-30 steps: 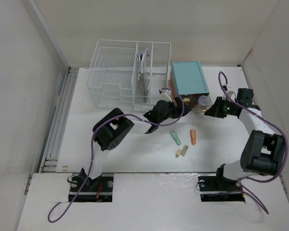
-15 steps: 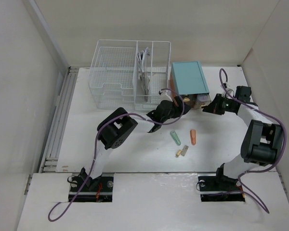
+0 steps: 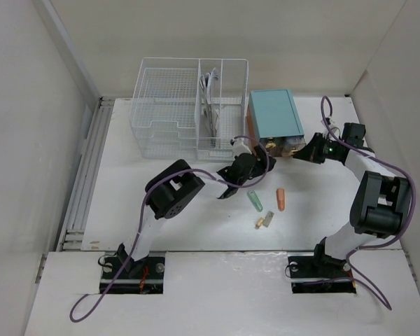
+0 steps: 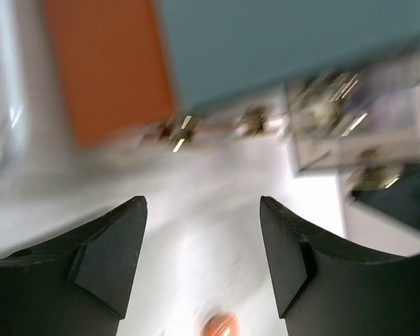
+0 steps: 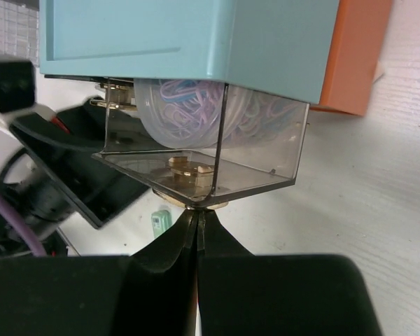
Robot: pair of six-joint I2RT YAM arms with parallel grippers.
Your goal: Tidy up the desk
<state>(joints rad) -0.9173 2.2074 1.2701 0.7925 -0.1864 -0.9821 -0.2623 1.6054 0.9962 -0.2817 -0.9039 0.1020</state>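
The white desk bears a teal box at the back. Its clear drawer stands partly out and holds a round tub of paper clips. My right gripper is shut, with its tips against the drawer's brass knob; in the top view it sits at the box's front right. My left gripper is open and empty above the desk in front of the box. Its two fingers frame blurred bare desk and an orange piece.
A white wire basket stands at the back left with cables in its middle part. The teal box has orange sides. A green capsule, an orange capsule and small tan pieces lie mid-desk.
My right gripper has moved a little toward the back and the clear drawer has gone further in. My left gripper has come down a little.
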